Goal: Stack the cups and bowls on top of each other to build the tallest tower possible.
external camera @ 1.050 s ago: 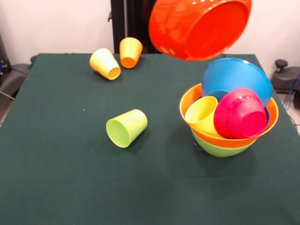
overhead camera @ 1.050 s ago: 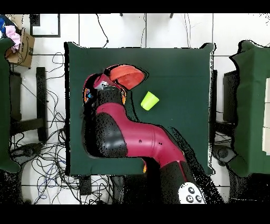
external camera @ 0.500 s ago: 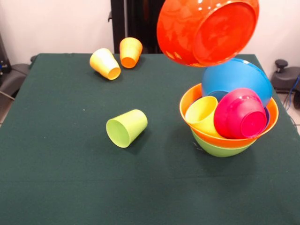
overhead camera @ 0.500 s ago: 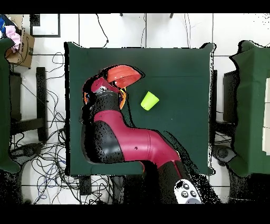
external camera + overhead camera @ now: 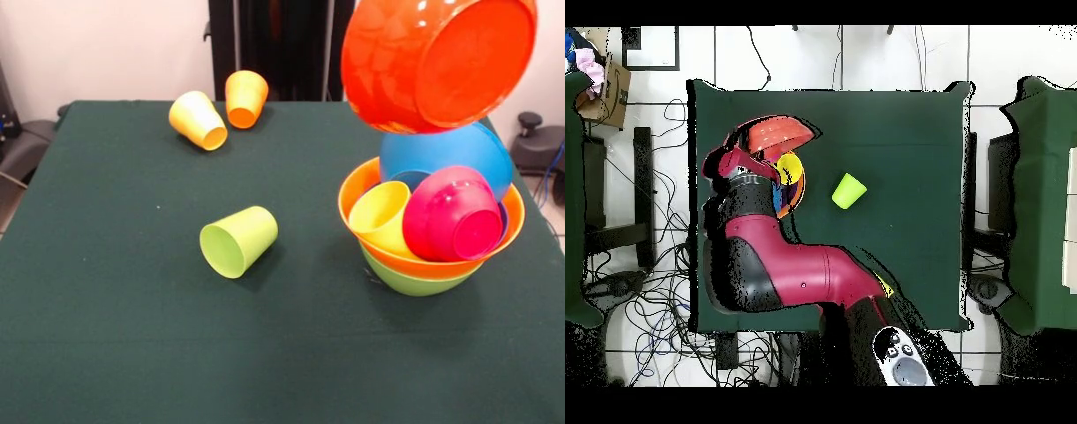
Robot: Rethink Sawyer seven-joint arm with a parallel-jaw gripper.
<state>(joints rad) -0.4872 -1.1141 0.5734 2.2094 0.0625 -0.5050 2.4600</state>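
The red-orange bowl [image 5: 439,62] hangs tilted in the air, its base turned toward the front camera, right above the tower [image 5: 430,225]. Its lower edge overlaps the top of the blue bowl [image 5: 446,150] in the front view; whether they touch cannot be told. In the overhead view the same bowl [image 5: 773,133] sits at the end of the red and black arm [image 5: 780,270], but the gripper itself is hidden behind the bowl and the arm's wrist, so the state of the jaws cannot be told, nor how they hold the bowl.

The tower stands directly beneath that hidden gripper: a lime green bowl [image 5: 413,280] at the bottom on the table [image 5: 106,344], a large orange bowl [image 5: 371,190] nested in it, and inside that 3 things leaning together. These are a yellow cup [image 5: 381,215] on its side, a small magenta-red bowl [image 5: 452,216] tipped toward the camera, and the blue bowl leaning behind them.

Well away from the gripper, a lime green cup [image 5: 237,240] lies on its side near the table's middle. 2 more cups sit close together near the table's far edge: another yellow cup [image 5: 197,120] on its side and an orange cup [image 5: 245,97] on its side.
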